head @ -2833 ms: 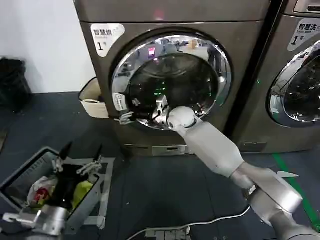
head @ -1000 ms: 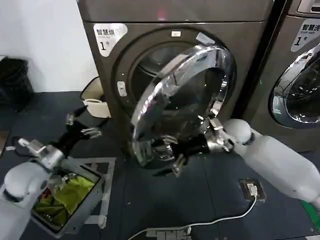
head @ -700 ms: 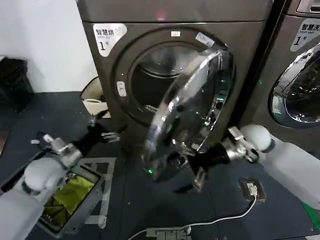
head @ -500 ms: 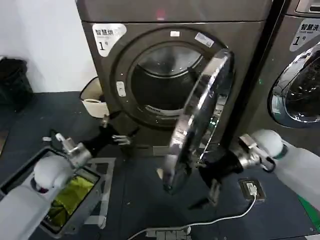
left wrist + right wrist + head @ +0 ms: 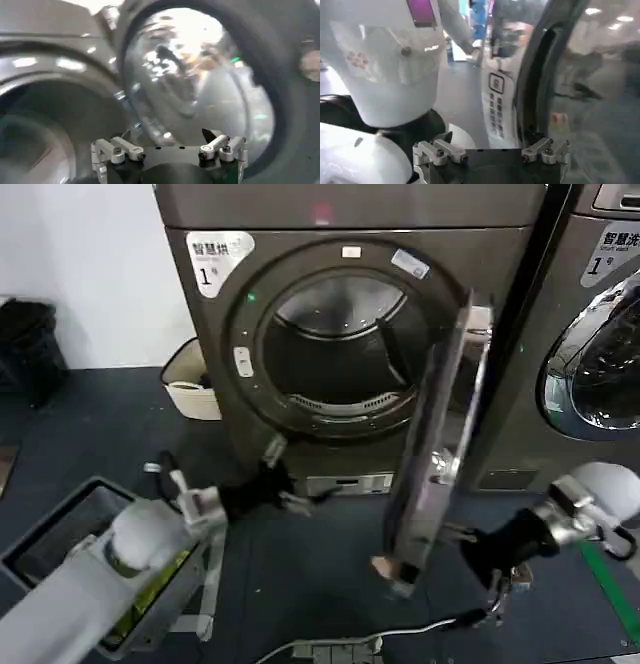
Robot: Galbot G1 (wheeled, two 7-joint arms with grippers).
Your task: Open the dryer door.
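The dryer door [image 5: 437, 446] stands swung wide, edge-on. The right gripper [image 5: 500, 569], released, hangs just beside its lower rim. The left gripper [image 5: 283, 481], released, hovers below the drum opening [image 5: 335, 354].

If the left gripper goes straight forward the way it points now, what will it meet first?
Probably the dryer door. The left gripper, open and empty, points low across the dryer's front toward the door's inner side, which the left wrist view shows straight ahead. Depth is unclear.

- Left claw [image 5: 170, 151] at the frame's near edge, fingers spread apart, holding nothing.
- Beyond it, the dryer door [image 5: 195, 85], chrome ring blurred around gleaming glass.
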